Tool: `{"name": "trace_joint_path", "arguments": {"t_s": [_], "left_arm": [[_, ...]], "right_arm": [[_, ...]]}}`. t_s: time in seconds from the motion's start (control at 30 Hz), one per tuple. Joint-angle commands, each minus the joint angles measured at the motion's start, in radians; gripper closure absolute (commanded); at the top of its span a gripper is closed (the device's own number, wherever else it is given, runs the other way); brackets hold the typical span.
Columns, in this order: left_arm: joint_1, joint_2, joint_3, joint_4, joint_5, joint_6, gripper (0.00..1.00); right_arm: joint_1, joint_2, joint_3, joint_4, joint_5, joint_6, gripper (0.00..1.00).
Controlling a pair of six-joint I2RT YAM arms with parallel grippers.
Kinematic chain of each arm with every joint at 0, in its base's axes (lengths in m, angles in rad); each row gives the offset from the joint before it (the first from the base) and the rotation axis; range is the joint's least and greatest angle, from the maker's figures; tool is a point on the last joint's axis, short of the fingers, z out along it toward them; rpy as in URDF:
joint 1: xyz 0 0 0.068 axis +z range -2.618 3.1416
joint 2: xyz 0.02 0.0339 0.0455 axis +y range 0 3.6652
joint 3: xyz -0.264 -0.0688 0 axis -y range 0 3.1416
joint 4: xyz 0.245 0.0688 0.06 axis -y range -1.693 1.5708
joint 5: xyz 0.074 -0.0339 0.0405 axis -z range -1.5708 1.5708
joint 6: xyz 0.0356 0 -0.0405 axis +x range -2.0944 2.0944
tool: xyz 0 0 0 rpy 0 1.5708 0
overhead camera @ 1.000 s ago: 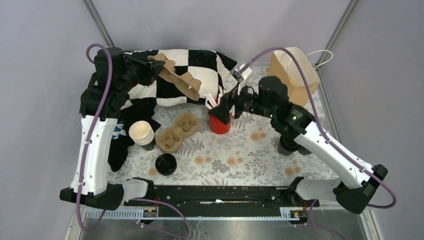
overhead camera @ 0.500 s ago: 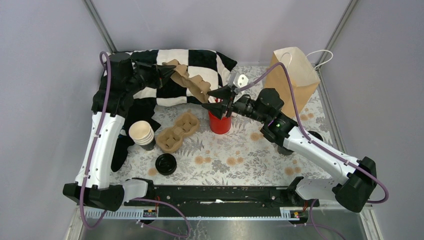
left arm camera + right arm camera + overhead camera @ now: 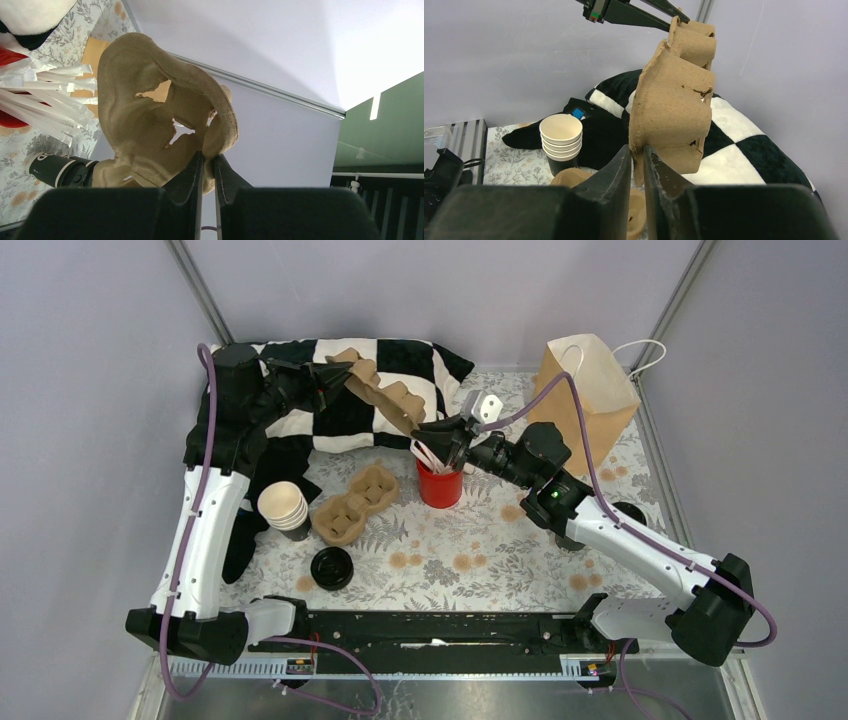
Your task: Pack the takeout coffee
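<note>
The left claw [image 3: 328, 388] and right claw [image 3: 437, 430] each pinch an end of the pulp cup carrier [image 3: 385, 400], held in the air. The lidded coffee cups [image 3: 632, 510] sit on the table [image 3: 480, 560] by the right arm, partly hidden. If the claws pull apart, I reckon the thin pulp tears, and a dip could topple the red cup [image 3: 440, 488] below.

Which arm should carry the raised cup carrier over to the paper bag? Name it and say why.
Right, probably. Both grippers pinch the raised cup carrier: the left gripper holds its far-left end, the right gripper the end nearer the paper bag, which stands on the right arm's side.
</note>
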Motion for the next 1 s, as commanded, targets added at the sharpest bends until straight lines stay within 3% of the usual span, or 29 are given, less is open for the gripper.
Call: {"name": "trace_joint_path", "arguments": {"t_s": [0.0, 0.1, 0.17, 0.23, 0.37, 0.43, 0.5, 0.6, 0.73, 0.87, 0.97], "left_arm": [[0.004, -0.025, -0.013, 0.077, 0.056, -0.057, 1.00], [0.004, -0.024, -0.020, 0.095, 0.062, -0.064, 1.00], [0.004, -0.020, -0.024, 0.109, 0.068, -0.053, 1.00], [0.006, -0.019, -0.029, 0.127, 0.071, -0.015, 0.98], [0.010, -0.014, -0.014, 0.170, 0.050, 0.199, 0.43], [0.010, 0.011, 0.040, 0.131, 0.038, 0.344, 0.20], [-0.007, 0.045, 0.083, 0.109, 0.045, 0.475, 0.06], [-0.102, 0.092, 0.116, 0.088, 0.011, 0.611, 0.02], [-0.356, 0.190, 0.198, 0.090, -0.148, 0.723, 0.02], [-0.566, 0.334, 0.314, 0.160, -0.281, 0.892, 0.07], [-0.654, 0.472, 0.404, 0.234, -0.329, 1.002, 0.10]], "right_arm": [[0.005, -0.002, 0.040, 0.051, 0.031, -0.003, 0.81], [0.005, 0.006, 0.045, 0.053, 0.066, 0.028, 0.89], [0.005, 0.006, 0.068, 0.024, 0.128, 0.074, 1.00], [0.005, -0.001, 0.125, -0.072, 0.213, 0.113, 1.00], [0.005, -0.080, 0.234, -0.306, 0.524, 0.121, 1.00], [0.004, -0.116, 0.306, -0.436, 0.751, 0.122, 1.00], [0.005, -0.134, 0.395, -0.580, 0.892, 0.070, 1.00], [0.005, -0.170, 0.496, -0.713, 1.024, -0.011, 1.00], [0.004, -0.205, 0.633, -0.824, 1.207, -0.094, 1.00], [0.005, -0.254, 0.746, -0.881, 1.302, -0.119, 1.00], [0.005, -0.302, 0.805, -0.910, 1.305, -0.081, 1.00]]}}
